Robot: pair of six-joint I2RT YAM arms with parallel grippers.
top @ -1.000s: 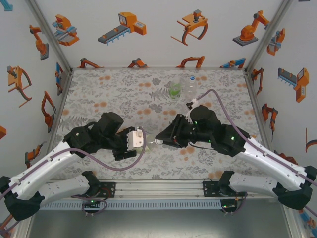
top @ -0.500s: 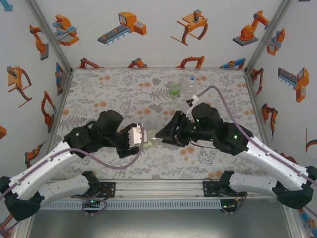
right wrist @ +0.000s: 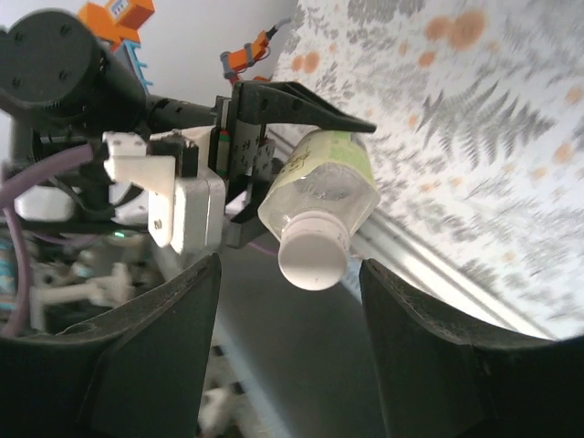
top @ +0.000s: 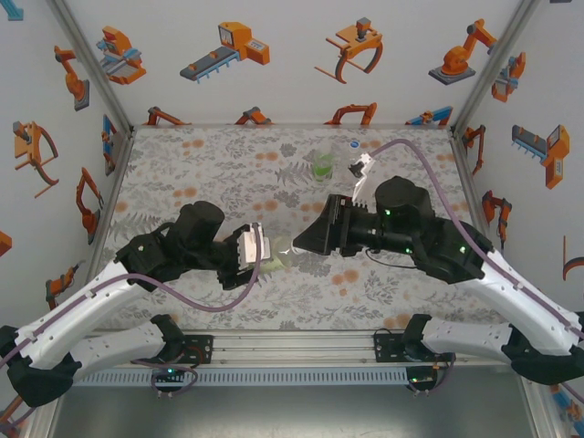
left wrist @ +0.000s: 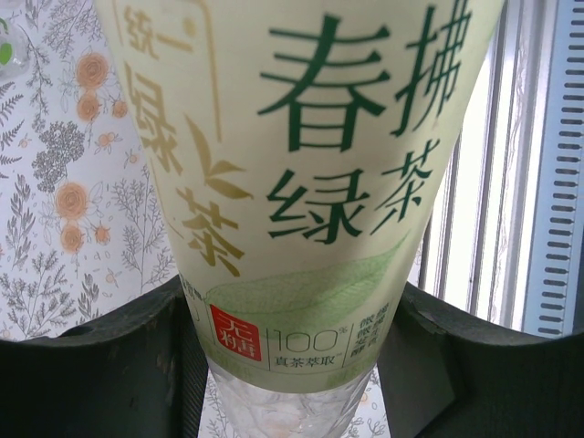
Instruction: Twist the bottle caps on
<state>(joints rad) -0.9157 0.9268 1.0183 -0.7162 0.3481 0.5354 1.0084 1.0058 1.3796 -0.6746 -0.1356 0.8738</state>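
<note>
White plastic on the neck of the pale yellow-green bottle (right wrist: 321,178): one cap (right wrist: 313,260), seated square by the look of the right wrist view. Cannot tell how tight. Clamped round the labelled body of that bottle, the left gripper (left wrist: 292,374), holding it above the table (top: 182,164) at about 6 o'clock of the flowered top, neck toward 3 o'clock. On either side of the cap, the fingers (right wrist: 155,356) of the right gripper (right wrist: 290,274), spread apart and clear of it, grasping nothing. Judged as one bottle roughly finished, pending a last twist if loose.

Standing close together at 12 o'clock of the table: a bright green bottle (top: 321,167) and, just at its 3 o'clock, a colourless bottle (top: 346,155), partly behind the right arm. Too small to say whether capped or bare; probably the remaining work.

Counted: three bottles, one cap seen for certain, two grippers.
</note>
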